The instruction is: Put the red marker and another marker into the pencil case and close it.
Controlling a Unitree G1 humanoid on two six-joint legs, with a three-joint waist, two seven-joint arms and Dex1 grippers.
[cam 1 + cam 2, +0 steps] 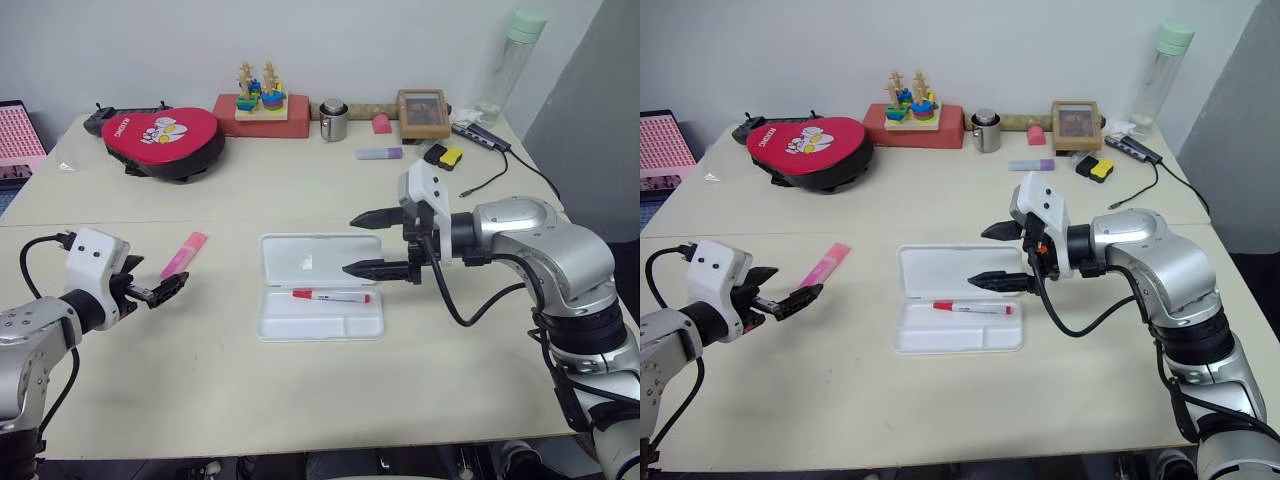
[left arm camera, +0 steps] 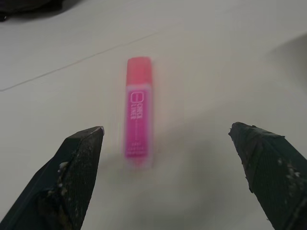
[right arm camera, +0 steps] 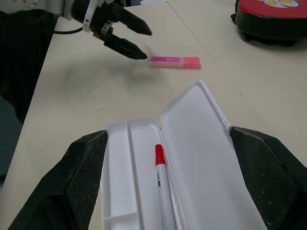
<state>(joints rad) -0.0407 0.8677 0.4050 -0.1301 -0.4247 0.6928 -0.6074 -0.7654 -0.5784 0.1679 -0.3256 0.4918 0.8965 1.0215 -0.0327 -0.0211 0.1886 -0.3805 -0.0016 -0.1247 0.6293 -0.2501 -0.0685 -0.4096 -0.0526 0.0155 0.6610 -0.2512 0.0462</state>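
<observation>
since the red marker (image 1: 331,296) already lies in the open pencil case (image 1: 320,325), the released left hand (image 1: 168,288) should straddle the pink highlighter (image 1: 183,254) on the desk (image 1: 300,390), probably mid-barrel; right hand (image 1: 380,243) hangs released above the case.

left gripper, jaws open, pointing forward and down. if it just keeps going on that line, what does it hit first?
Most likely the pink highlighter: in the left wrist view it lies on the table straight ahead of the open left gripper, between the lines of its fingers. Nothing else sits in between. Depth is unclear, so it could touch the table just short of it.
</observation>
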